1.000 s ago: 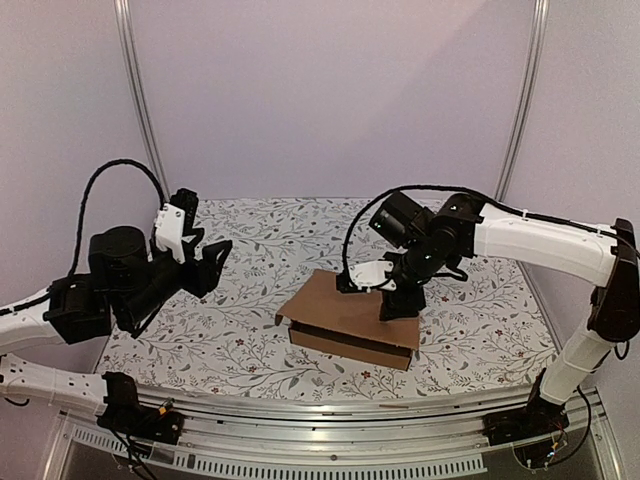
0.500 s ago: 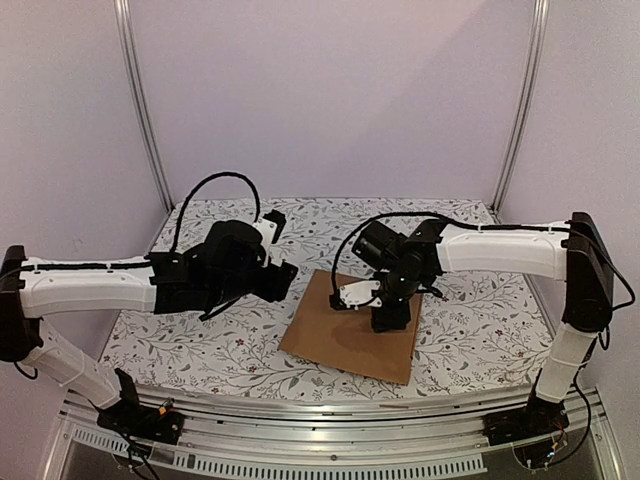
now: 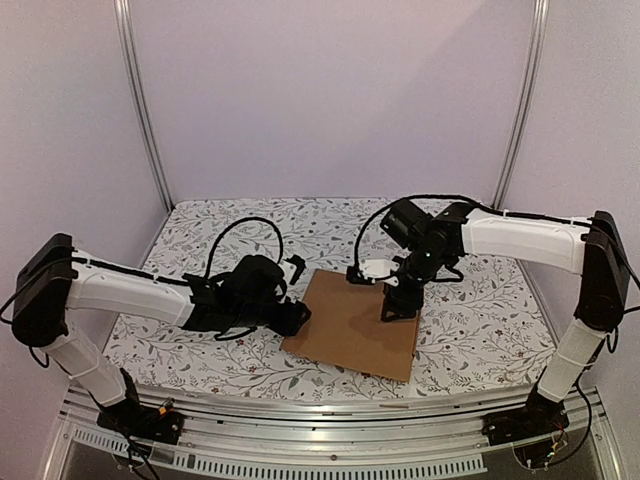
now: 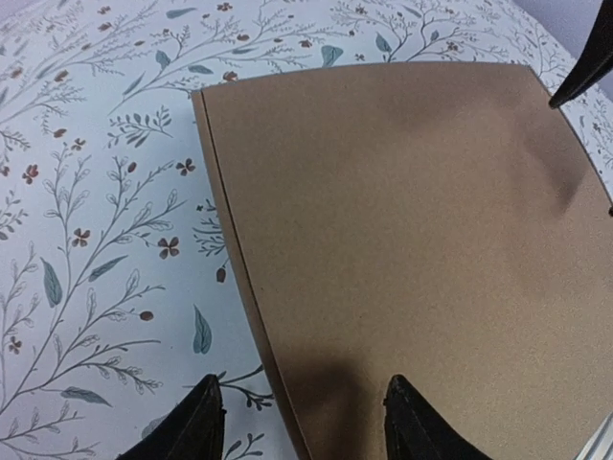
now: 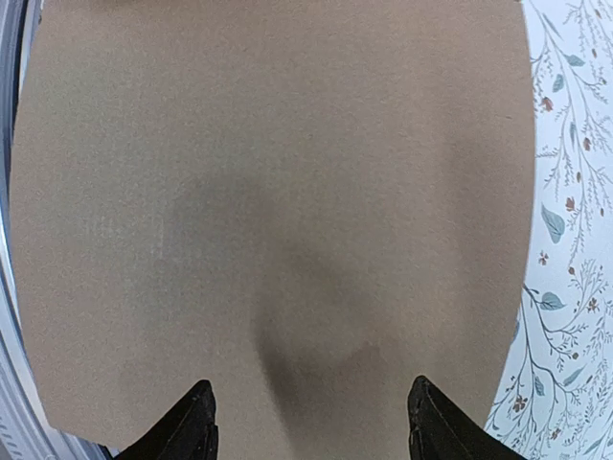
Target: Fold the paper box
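The paper box [image 3: 350,325] is plain brown cardboard, closed and lying flat in the middle of the floral table. It fills much of the left wrist view [image 4: 412,240] and most of the right wrist view [image 5: 278,211]. My left gripper [image 3: 297,318] is open and empty, low at the box's left edge, one finger over the table and one over the lid [image 4: 305,422]. My right gripper [image 3: 397,308] is open and empty, pointing down over the lid near its far right side [image 5: 308,422]. Whether its tips touch the lid I cannot tell.
The table [image 3: 200,345] has a white cloth with a leaf and flower print. A metal rail [image 3: 330,410] runs along the near edge. Two upright metal posts [image 3: 140,100] stand at the back corners against lilac walls.
The box went from standing with raised walls to lying flat with its lid down. My left arm swept in from the far left and lowered to the box's left edge. My right gripper moved slightly back.
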### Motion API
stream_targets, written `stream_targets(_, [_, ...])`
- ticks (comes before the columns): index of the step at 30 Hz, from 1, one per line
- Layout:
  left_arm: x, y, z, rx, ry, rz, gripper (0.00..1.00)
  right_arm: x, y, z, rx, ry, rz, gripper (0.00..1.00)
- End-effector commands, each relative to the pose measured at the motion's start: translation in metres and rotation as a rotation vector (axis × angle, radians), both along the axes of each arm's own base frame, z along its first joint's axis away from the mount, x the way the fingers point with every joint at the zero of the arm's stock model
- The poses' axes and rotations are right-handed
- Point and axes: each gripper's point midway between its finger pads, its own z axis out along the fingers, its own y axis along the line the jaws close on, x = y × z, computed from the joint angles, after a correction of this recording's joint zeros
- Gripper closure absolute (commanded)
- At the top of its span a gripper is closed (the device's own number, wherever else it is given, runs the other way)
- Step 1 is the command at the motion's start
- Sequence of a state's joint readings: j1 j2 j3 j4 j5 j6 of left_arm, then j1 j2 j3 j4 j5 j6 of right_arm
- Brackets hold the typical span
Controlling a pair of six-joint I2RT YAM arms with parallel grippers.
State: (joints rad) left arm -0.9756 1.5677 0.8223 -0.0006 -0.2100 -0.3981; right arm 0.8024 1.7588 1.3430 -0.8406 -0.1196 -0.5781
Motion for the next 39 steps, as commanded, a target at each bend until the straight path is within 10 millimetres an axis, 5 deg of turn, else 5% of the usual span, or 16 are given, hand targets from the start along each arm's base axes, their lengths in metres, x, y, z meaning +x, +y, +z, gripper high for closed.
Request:
stream_targets(1, [-0.004,0.002,-0.019,-0.037,0.029,0.002,0.43,0.0,-0.01,0.045,0.166,0.068,-0.067,0.33])
stream_targets(10, [0.0,-0.006,-0.049,-0.023,0.04,-0.001,0.44,0.012,-0.04,0.044,0.189,0.103,-0.161,0.32])
stream_targets(13, [0.006,-0.008,-0.033,-0.018,-0.003,-0.007,0.44,0.02,-0.05,0.044,0.183,0.088,-0.198,0.32])
stream_targets(20, [0.016,-0.004,0.049,-0.061,-0.15,-0.003,0.4,0.035,-0.085,0.051,0.191,0.08,-0.279,0.31])
stream_targets(26, [-0.006,0.005,0.048,-0.107,-0.09,-0.044,0.39,0.04,-0.111,0.049,0.184,0.064,-0.322,0.28])
stream_targets(35, [-0.01,-0.002,0.03,-0.139,-0.055,-0.043,0.41,0.065,-0.089,0.047,0.356,0.254,-0.359,0.36])
stream_targets(39, [-0.009,-0.009,0.02,-0.107,-0.046,-0.052,0.41,0.076,-0.08,0.022,0.346,0.339,-0.372,0.4])
